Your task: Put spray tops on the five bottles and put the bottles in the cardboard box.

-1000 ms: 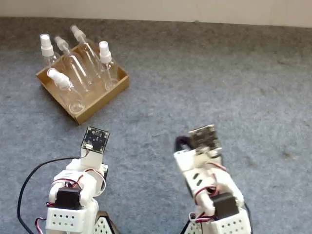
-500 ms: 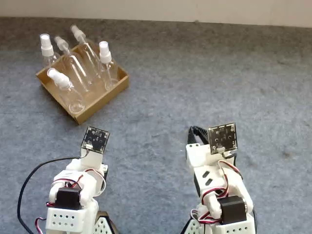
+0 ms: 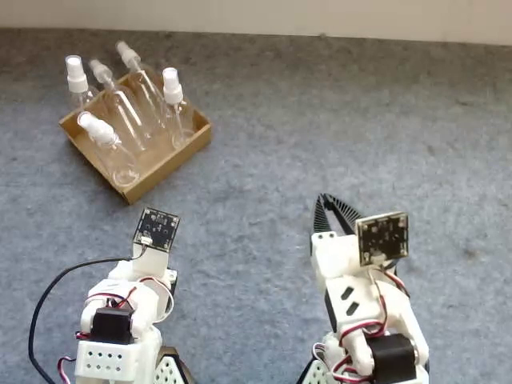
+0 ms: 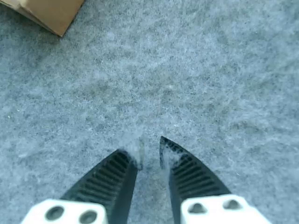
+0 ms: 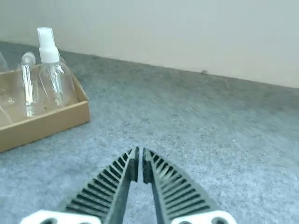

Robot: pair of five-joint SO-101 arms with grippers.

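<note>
Bottles (image 3: 120,108) (boxed), well apart from right hand (image 5: 140,157)

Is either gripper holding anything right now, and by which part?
Nothing is held. The left gripper is slightly open over the carpet; the right gripper is shut on nothing.
</note>
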